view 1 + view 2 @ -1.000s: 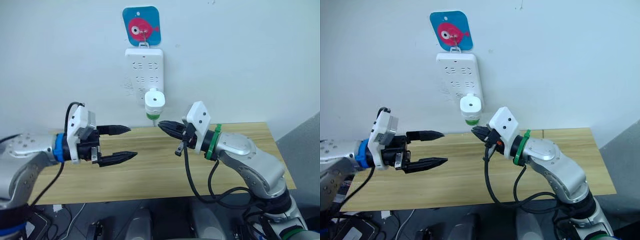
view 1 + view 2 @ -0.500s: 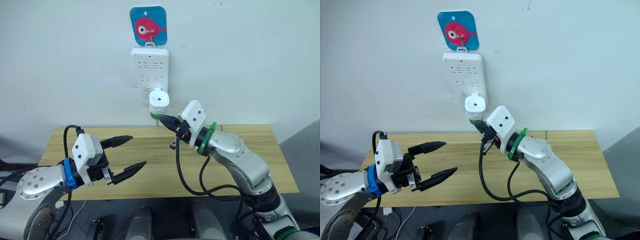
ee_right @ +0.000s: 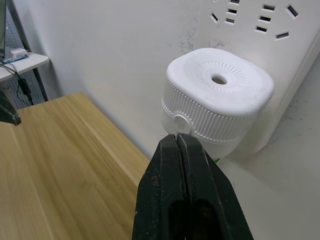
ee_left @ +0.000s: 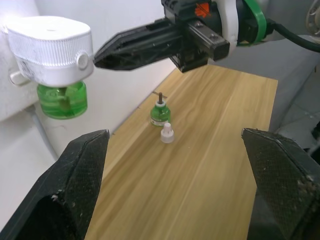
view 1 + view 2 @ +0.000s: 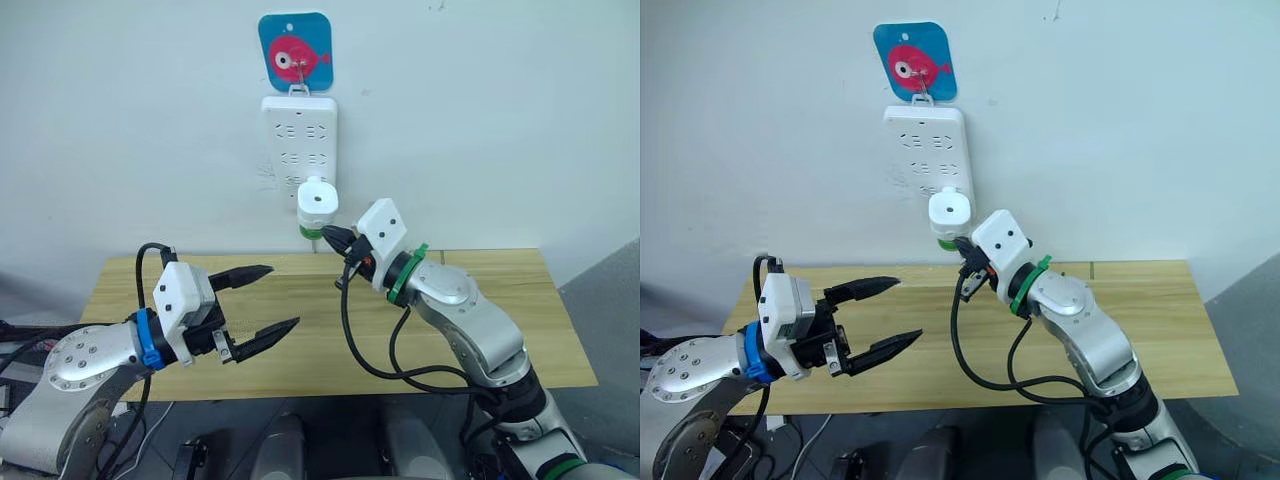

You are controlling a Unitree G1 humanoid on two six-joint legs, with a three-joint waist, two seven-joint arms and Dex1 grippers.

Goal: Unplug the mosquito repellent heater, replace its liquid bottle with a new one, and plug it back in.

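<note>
Left eye view, nearest first: your left gripper (image 5: 262,301) is held high over the front of the wooden table (image 5: 300,345), forearm roughly level and fingers spread wide with nothing between them, aimed along the table toward the right arm's side. It is well apart from everything.

Further back, the left wrist view shows a capless green bottle (image 4: 158,114) with a bare wick standing upright near the table's back edge, and a small white cap (image 4: 166,133) just beside it. Hard to say which bottle counts as which, since the heater carries a green bottle too.

Farthest, the mosquito repellent heater (image 5: 317,203) sits plugged into the lower part of the wall power strip (image 5: 299,140), green bottle (image 4: 62,99) under its body. Your right gripper (image 5: 333,238) reaches up from an elbow bent over the table, fingers pressed together and gripping nothing, tip just below and beside the heater's ribbed side.

Risks:
- Closed fingers cannot grasp the body; if you push in like this you will only nudge it, likely skewing it in the socket.
- A sideways or downward pull could bend the prongs or drag the hanging strip off its hook.
- A grip too low lands on the bottle, not the housing.
- A dropped heater could topple the bottle on the table.
</note>
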